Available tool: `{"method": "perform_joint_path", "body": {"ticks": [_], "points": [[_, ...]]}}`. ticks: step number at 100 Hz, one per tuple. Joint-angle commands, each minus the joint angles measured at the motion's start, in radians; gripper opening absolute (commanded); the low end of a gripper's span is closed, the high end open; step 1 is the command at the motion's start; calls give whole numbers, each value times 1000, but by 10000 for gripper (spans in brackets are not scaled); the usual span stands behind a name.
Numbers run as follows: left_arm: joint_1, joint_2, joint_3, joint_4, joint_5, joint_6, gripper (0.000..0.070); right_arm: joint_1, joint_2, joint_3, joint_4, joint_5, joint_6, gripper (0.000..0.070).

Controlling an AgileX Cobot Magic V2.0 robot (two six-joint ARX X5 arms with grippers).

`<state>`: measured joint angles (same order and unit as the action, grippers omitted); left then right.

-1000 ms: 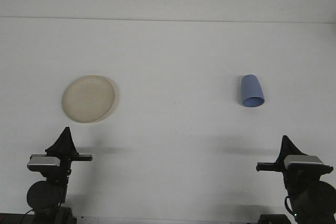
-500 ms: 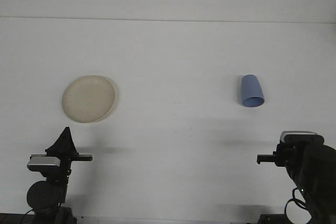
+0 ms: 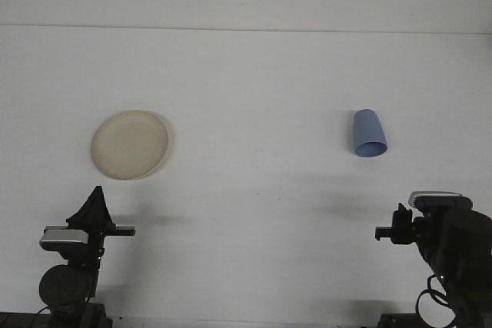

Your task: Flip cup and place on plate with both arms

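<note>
On the white table (image 3: 254, 213), the blue cup (image 3: 369, 134) lies on its side, mouth towards me, well to the right of the cream plate (image 3: 130, 144), which sits bare. My right gripper (image 3: 400, 224) has swung and tilted over the last second, rising off its parked pose nearer than the cup; I read that as the start of my reach for it. My left gripper (image 3: 95, 203) hasn't stirred, nearer than the plate. The right gripper is parted wide, the left closed. Neither holds anything.
</note>
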<state>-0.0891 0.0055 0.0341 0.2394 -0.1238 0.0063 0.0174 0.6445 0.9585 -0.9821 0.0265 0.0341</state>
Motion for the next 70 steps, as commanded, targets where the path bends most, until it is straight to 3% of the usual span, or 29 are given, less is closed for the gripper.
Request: {"method": "perform_joint_path", "body": {"ticks": [1, 32, 70], "points": [[-1, -1, -20, 17, 4, 5, 12, -3, 3, 16, 7, 0, 15, 496], [-1, -1, -20, 17, 4, 5, 12, -3, 47, 16, 49, 1, 18, 495], [-1, 0, -20, 17, 4, 5, 12, -14, 256, -69, 436, -1, -10, 496]]}}
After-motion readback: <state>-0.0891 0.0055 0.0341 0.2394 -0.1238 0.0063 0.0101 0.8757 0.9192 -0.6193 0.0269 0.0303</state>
